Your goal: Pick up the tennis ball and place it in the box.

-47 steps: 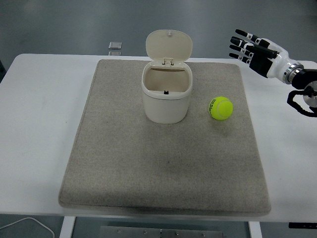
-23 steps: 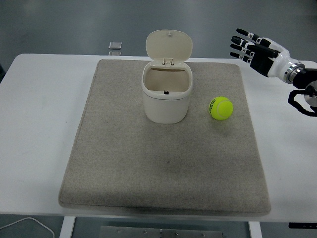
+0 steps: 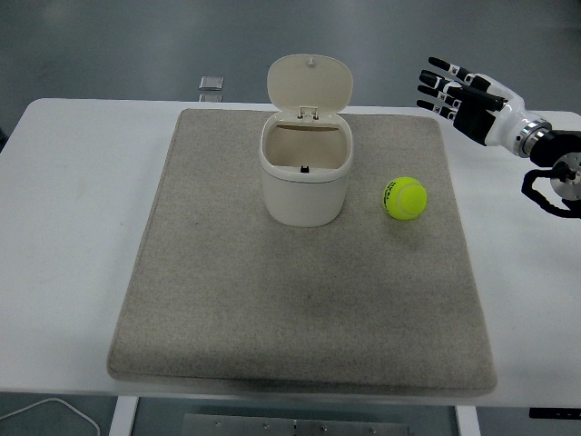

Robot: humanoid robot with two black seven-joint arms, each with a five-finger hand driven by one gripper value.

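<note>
since the earlier frames the right hand (image 3: 467, 102) has drifted a little toward the left and slightly lower, nearer the far right corner of the mat; nothing else has changed place. that hand is black with white segments, and it comes in from the right edge on a white wrist and a black arm. its fingers (image 3: 438, 84) are spread wide and point left, holding nothing. it hangs above the far right part of the white table (image 3: 64, 227), well apart from the ball. no left hand shows.

one tennis ball (image 3: 405, 198), bright yellow-green, lies on the right half of one grey felt mat (image 3: 300, 300), which covers most of the table. the ball sits to the right of the box, near it but not touching.

one box (image 3: 305, 169), a cream round-cornered bin, stands upright on the far middle of the mat. its hinged lid (image 3: 310, 84) is tipped up and back, so the inside is open to view, with a small dark spot at the front rim.

one small square object (image 3: 211, 84), greyish, lies at the far edge of the table, beyond the mat. one white cable (image 3: 54, 413) curls below the near left corner of the table.
</note>
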